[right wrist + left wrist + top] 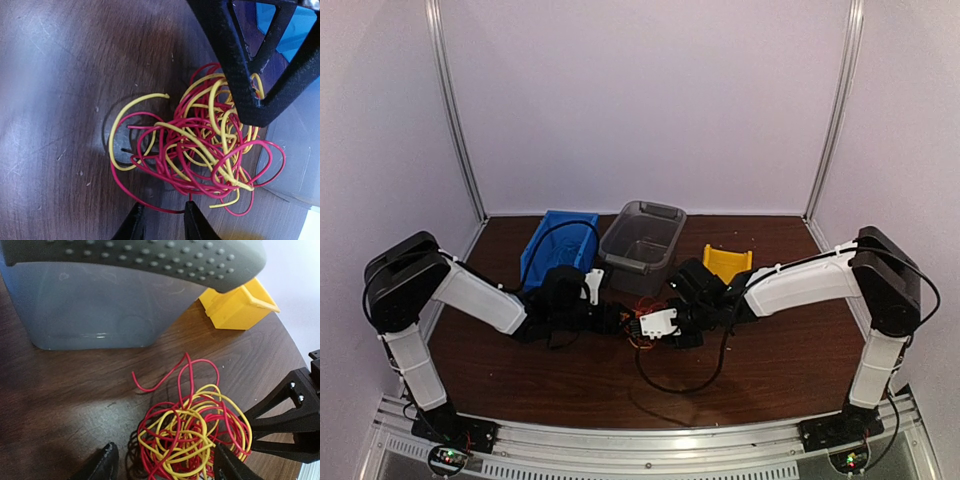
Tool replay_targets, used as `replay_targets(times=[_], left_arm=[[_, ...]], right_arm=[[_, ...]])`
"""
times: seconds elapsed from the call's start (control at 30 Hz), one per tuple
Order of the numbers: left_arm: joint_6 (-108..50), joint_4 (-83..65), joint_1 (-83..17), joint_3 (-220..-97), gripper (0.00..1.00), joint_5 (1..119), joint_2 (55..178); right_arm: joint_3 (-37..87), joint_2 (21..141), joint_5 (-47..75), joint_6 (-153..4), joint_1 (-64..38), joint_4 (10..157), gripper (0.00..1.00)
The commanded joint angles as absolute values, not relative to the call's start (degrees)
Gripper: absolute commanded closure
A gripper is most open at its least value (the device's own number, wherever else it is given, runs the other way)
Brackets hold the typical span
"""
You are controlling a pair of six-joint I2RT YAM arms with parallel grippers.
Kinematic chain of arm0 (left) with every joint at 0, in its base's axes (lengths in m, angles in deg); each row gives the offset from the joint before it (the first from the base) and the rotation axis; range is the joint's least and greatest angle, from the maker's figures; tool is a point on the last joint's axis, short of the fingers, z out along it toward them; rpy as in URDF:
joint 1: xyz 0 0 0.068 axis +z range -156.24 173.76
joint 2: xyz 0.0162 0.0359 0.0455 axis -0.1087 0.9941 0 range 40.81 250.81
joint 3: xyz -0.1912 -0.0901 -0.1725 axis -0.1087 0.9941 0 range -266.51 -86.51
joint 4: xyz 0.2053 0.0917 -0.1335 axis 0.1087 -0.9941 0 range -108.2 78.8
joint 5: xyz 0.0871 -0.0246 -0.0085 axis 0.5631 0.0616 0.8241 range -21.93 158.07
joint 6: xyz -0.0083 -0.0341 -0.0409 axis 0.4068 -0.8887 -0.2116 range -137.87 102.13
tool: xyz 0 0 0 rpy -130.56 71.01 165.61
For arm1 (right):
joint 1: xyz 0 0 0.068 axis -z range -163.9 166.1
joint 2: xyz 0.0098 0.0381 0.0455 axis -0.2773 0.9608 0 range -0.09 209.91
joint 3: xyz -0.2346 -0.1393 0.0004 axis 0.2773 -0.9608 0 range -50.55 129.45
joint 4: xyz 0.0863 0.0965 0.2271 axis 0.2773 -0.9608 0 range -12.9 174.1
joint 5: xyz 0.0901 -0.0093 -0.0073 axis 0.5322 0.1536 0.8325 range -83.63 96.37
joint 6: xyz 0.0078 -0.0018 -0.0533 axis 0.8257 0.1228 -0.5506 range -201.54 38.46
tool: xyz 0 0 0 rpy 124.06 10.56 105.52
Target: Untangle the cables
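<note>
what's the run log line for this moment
cables: red and yellow, tangled on table | left tool: open, straddling tangle | right tool: narrowly open at tangle edge

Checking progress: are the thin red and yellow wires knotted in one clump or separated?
Tangled: the thin red and yellow wires lie looped through each other in one clump on the brown wooden table.

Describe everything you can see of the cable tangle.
The cables are thin, glossy red and yellow wires, looped into one loose knot with free ends curling out. It lies on the dark wood-grain table, near the grey bin but apart from it. The left tool straddles it, open; the right tool is at its edge.
</note>
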State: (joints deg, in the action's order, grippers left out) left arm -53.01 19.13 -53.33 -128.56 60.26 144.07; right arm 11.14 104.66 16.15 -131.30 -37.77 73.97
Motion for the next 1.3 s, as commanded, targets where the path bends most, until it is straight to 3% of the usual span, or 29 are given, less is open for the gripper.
replay_targets(times=[0.0, 0.33, 0.6, 0.8, 1.0, 1.27], left_arm=[[-53.5, 21.8, -53.6, -130.6, 0.34, 59.4, 145.1], [-53.5, 21.7, -53.6, -130.7, 0.36, 59.0, 145.8], [-53.6, 22.5, -53.6, -128.9, 0.35, 59.2, 143.9], [-52.4, 30.8, -53.7, -119.7, 0.31, 63.2, 133.0], [-42.1, 38.8, -57.3, -114.4, 0.30, 62.0, 122.4], [-33.3, 43.3, -64.1, -117.4, 0.29, 61.7, 122.4]], right_arm=[[12.4, 105.5, 13.7, -130.7, -38.3, 77.2, 0.73], [11.8, 106.8, 13.5, -130.7, -38.5, 79.1, 0.79], [12.5, 103.1, 14.2, -128.9, -38.4, 75.6, 1.00], [15.7, 94.4, 20.1, -123.7, -38.3, 68.4, 1.00], [28.4, 90.0, 25.1, -118.2, -37.8, 58.6, 1.00], [42.0, 90.8, 31.7, -108.9, -35.4, 53.6, 1.00]])
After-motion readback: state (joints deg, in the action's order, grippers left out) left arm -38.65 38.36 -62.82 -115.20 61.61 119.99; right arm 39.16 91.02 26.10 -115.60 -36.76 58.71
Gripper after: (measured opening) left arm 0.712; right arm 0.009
